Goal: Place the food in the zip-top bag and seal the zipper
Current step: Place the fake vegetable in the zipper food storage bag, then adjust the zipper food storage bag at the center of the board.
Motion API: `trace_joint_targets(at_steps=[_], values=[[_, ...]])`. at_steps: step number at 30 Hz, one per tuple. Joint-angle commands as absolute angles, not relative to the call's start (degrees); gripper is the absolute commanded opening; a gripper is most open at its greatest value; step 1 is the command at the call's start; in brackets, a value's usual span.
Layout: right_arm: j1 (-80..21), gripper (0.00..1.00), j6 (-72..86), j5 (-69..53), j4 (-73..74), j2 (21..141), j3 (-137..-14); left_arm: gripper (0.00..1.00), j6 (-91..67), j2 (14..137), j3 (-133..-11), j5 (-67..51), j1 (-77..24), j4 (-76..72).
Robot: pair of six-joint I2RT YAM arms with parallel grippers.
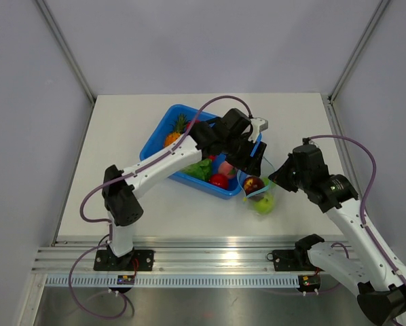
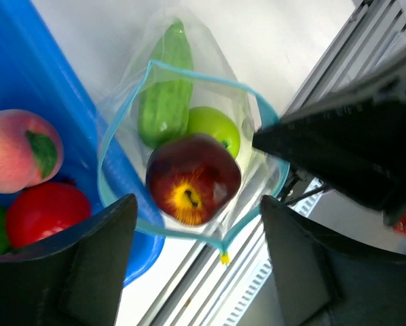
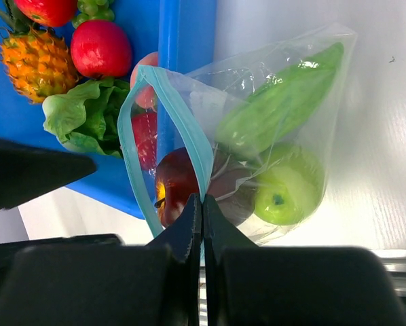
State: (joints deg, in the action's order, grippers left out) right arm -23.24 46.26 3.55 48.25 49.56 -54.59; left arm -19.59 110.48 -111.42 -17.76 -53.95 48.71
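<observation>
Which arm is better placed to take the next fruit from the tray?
Left. The left fingers are open, over the mouth of the bag. The right fingers are shut on the blue strip of the bag, holding its mouth open.

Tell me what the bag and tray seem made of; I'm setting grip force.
Bag: thin clear plastic film, glossy; it crinkles and the green apple shows through. Tray: likely rigid plastic, smooth blue, rim faintly shiny.

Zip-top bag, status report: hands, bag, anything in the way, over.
Left hand open, empty, over the mouth. Right hand shut on the zipper. Zip-top bag unsealed, food inside. Blue tray crowds the mouth.
</observation>
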Motion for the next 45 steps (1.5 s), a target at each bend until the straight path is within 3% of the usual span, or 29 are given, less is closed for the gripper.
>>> trace_joint_targets(at_steps=[1,6,18,24,27,28,31,32,41,45], values=[[-23.5,0.00,45.3,4.9,47.1,49.4,-55.8,0.64,-18.2,102.3,-107.9,-14.8,-52.7,47.8],[-23.4,0.00,42.8,2.2,45.6,49.1,-56.0,0.65,-18.7,102.9,-103.9,-5.7,-51.3,47.6],[-23.5,0.00,41.0,0.4,45.9,48.9,-57.1,0.60,-20.0,108.5,-102.1,-10.1,-51.4,42.7],[-23.4,0.00,41.5,0.6,45.9,49.0,-57.3,0.52,-21.4,109.3,-100.0,-11.3,-51.8,40.8],[-23.5,0.00,41.7,1.4,46.6,49.4,-58.2,0.41,-21.7,110.3,-99.1,-8.9,-52.0,39.9],[-23.5,0.00,41.6,1.8,47.1,49.7,-58.7,0.30,-22.1,111.0,-99.0,-8.1,-51.9,39.6],[-23.5,0.00,41.4,2.7,48.5,50.8,-60.0,0.12,-23.1,112.0,-99.8,-9.8,-52.0,39.4],[-23.4,0.00,41.4,3.2,49.0,51.0,-60.6,0.00,-23.3,111.9,-100.0,-10.5,-52.0,39.4],[-22.2,0.00,34.3,11.0,56.9,58.5,-71.4,0.00,-24.9,109.0,-102.0,-13.7,-52.3,41.8],[-17.1,0.00,29.4,7.4,56.3,64.9,-73.9,0.00,-25.7,110.6,-103.3,-15.6,-52.8,42.1]])
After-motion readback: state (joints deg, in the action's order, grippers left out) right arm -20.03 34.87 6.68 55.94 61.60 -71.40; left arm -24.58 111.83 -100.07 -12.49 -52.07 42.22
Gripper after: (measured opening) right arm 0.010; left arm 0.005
